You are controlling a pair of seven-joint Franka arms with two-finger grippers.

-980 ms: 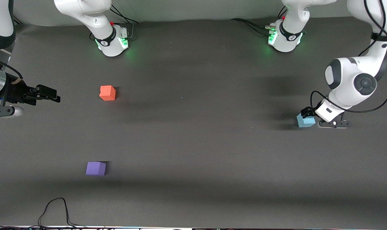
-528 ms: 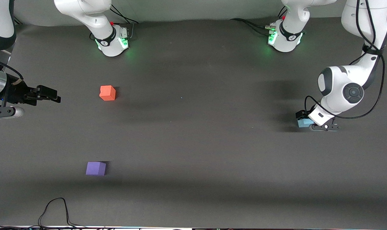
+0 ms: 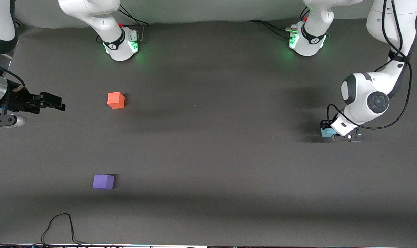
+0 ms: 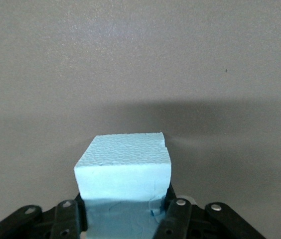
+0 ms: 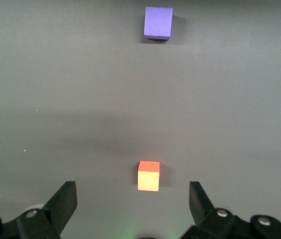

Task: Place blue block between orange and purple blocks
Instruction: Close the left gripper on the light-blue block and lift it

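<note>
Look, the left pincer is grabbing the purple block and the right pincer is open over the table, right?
Not quite. The left pincer is closed on the blue block, not the purple one, as the left wrist view shows. The purple block sits alone on the table. The right pincer is indeed open.

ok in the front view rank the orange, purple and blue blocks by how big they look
1. purple block, largest, though it lies nearest that camera.
2. orange block, slightly smaller.
3. blue block, smallest, only because the left end effector covers most of it.

The wrist views hint all three are similar cubes, so this ranking reflects nearness and occlusion.
</note>
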